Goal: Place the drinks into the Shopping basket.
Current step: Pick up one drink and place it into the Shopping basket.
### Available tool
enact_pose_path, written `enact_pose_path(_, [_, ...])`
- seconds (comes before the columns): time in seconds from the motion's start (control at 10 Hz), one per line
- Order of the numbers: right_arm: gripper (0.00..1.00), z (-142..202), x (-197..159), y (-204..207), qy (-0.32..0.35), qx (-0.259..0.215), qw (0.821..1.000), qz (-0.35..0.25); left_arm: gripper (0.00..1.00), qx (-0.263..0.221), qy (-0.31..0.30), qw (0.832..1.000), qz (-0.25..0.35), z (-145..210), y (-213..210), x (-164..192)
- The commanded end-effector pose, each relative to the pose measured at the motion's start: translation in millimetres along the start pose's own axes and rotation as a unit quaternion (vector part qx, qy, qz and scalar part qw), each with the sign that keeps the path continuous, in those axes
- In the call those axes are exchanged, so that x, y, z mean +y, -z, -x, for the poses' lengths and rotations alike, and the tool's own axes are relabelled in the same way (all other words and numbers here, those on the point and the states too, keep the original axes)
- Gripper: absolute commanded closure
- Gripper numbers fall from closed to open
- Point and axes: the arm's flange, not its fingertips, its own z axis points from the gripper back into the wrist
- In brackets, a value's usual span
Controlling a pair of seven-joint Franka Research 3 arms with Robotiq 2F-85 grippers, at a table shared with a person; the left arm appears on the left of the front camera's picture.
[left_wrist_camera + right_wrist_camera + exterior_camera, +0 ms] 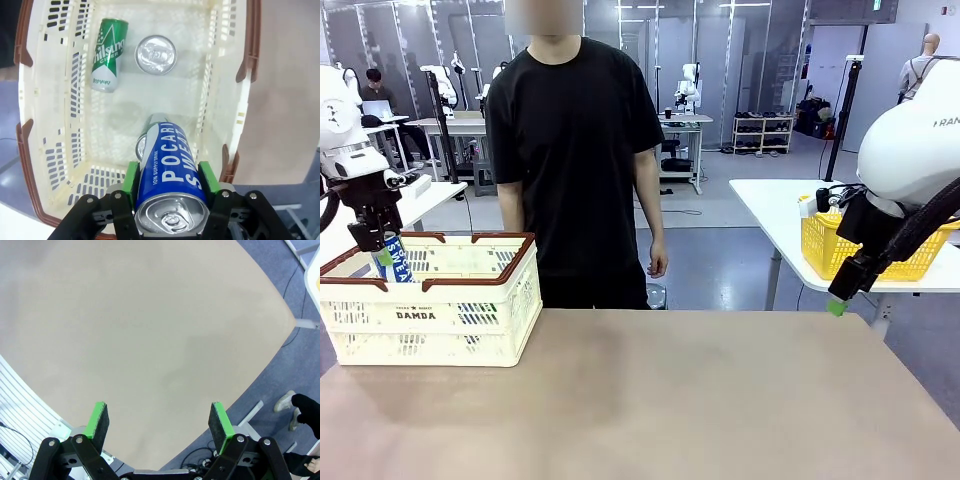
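From the front, the left gripper [382, 250] pinches a blue-and-white metal can [396, 262] over the cream slotted plastic crate [430, 315]; its wrist camera shows a green can [107, 55] lying and a silver-topped can [156, 54] standing inside; the right gripper [159, 426] hangs spread above the tan table [150, 330].

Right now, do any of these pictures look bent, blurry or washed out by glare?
Right wrist view: wide lens curves the beige table edge. Left wrist view: sharp; mild glare whitens the cream slotted plastic basket floor, and the blue-and-white can looms large. Front view: even light, soft shadows.
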Motion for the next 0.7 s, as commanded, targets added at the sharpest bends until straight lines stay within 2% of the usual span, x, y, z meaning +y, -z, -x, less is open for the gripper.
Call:
enact_pose_path(0.0, [0.00, 2, -1, -1, -0.008, 0.001, 1.000, 0.001, 0.42, -0.017, 0.001, 1.000, 0.024, 10, 28, 21])
enact_pose_path(0.2, [0.00, 2, -1, -1, -0.008, 0.001, 1.000, 0.001, 0.42, -0.027, 0.007, 1.000, 0.010, 6, 24, 21])
enact_pose_path(0.6, [0.00, 2, -1, -1, -0.008, 0.001, 1.000, 0.001, 0.42, -0.007, 0.017, 1.000, -0.012, -13, -5, 6])
